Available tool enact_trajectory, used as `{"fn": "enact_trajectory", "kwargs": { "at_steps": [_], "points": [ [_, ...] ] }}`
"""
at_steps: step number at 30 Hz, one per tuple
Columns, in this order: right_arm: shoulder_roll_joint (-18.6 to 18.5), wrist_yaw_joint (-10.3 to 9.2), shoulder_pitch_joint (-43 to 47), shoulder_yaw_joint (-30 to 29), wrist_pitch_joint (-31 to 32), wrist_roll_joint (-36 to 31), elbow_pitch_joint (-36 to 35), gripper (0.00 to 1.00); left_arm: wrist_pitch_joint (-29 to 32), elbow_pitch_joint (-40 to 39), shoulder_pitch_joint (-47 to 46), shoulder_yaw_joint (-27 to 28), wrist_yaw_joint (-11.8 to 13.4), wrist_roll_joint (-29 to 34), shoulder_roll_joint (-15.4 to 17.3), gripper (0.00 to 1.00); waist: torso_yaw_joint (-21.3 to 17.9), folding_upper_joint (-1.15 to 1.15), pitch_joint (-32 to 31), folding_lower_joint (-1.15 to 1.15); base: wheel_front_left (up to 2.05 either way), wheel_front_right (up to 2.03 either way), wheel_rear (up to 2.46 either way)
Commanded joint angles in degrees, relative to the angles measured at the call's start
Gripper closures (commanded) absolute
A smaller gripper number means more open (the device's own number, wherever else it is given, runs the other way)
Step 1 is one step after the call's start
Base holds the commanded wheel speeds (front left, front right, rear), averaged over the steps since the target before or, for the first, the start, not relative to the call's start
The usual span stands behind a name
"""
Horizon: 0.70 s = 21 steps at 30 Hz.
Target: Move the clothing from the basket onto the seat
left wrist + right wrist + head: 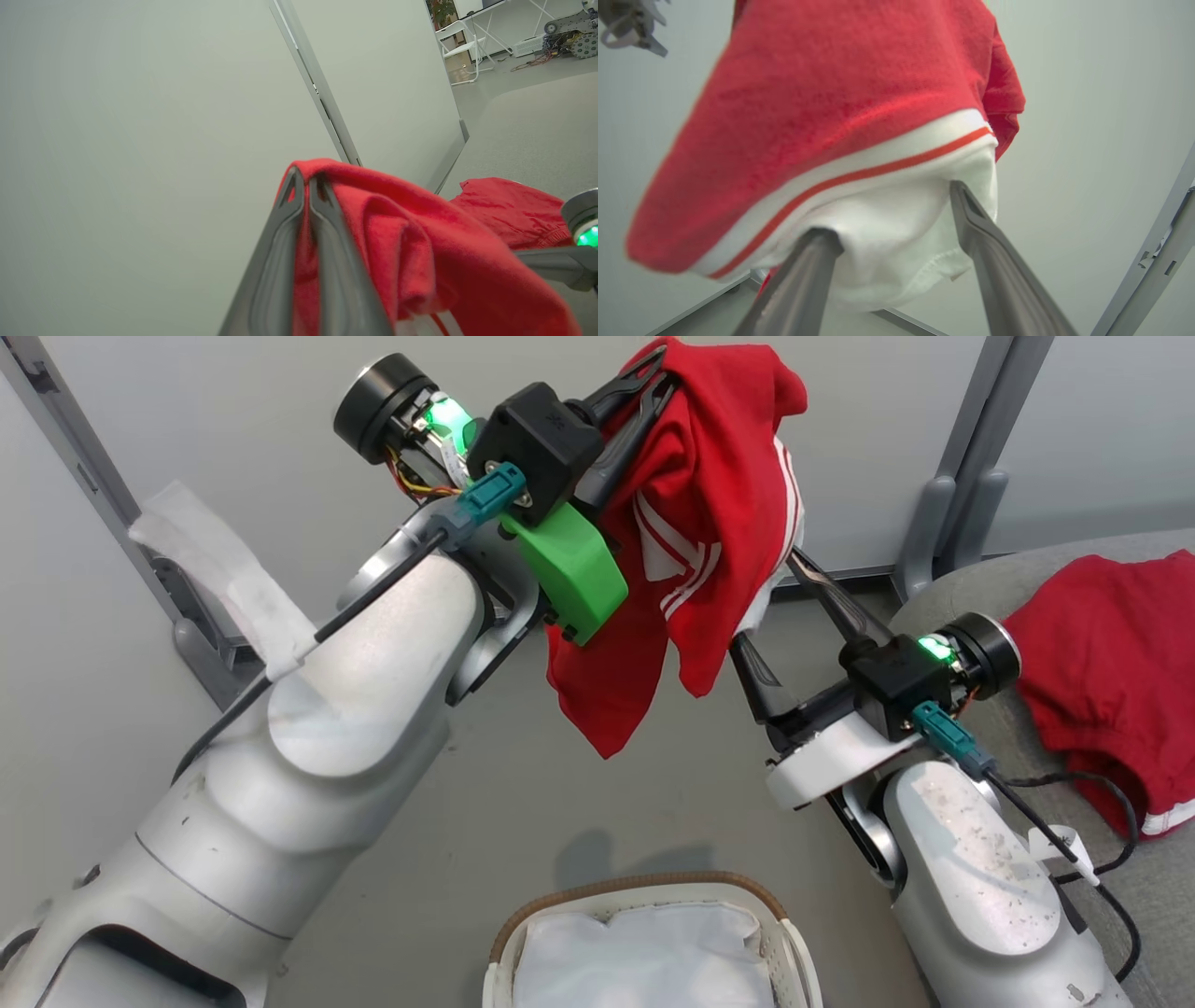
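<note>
L gripper (665, 369) pinched tight on striped red garment (709, 504) above basket (644, 882); R gripper (892, 210) spread wide, tips against its white hem.

Head view for you: basket (644, 887) cut by bottom edge, near half out of frame, lining covering its floor. Seat (948, 593) and second red garment (1102, 663) run off right edge. Striped garment (709, 523) hides right fingers' tips there. Right wrist view: cloth blurred; right gripper (889, 210) fingertips buried under white hem, contact unclear to you. Left wrist view: left gripper (306, 175) inner pads hidden by pinched fold; far-room clutter (565, 42) too small to name.
</note>
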Motion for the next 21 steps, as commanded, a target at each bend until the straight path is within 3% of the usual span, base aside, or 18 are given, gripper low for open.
{"fn": "enact_trajectory", "kwargs": {
  "at_steps": [1, 9, 10, 12, 13, 21],
  "points": [
    [-0.18, -0.06, -1.13, -0.19, -0.1, -0.65, 0.23, 0.0, -0.49, -0.16, 1.15, -0.28, 0.07, -0.51, -0.19, 1.0, 0.02, 0.0, 0.02, 0.0, 0.0, 0.0, 0.0],
    [-0.18, -0.07, -4.94, -0.85, -0.1, -2.29, 2.37, 0.0, -1.42, -0.46, 3.95, -1.18, 0.14, -1.89, 0.17, 1.0, -0.01, 0.0, 0.14, 0.0, 0.0, 0.0, 0.0],
    [-0.17, -0.06, -5.16, -0.92, -0.09, -2.35, 2.59, 0.5, -1.61, -0.37, 4.4, -1.2, 0.29, -1.9, 0.34, 1.0, -0.05, 0.0, 0.17, 0.0, 0.0, 0.0, 0.0],
    [-0.18, -0.07, -5.38, -1.04, -0.09, -2.49, 3.02, 0.88, -1.82, -0.14, 5.15, -1.04, 0.51, -2.27, 0.75, 1.0, -0.15, 0.0, 0.22, 0.0, 0.0, 0.0, 0.0],
    [-0.18, -0.07, -5.42, -1.06, -0.09, -2.48, 3.1, 1.0, -1.98, -0.06, 5.44, -0.94, 0.64, -2.37, 0.93, 1.0, -0.21, 0.0, 0.26, 0.0, 0.0, 0.0, 0.0],
    [-0.18, -0.06, -5.1, -2.18, -0.09, -2.27, 2.69, 1.0, -3.49, 0.54, 8.38, 0.32, 1.66, -4.13, 2.73, 1.0, -0.9, 0.0, 0.88, 0.0, 0.0, 0.0, 0.0]
  ]
}}
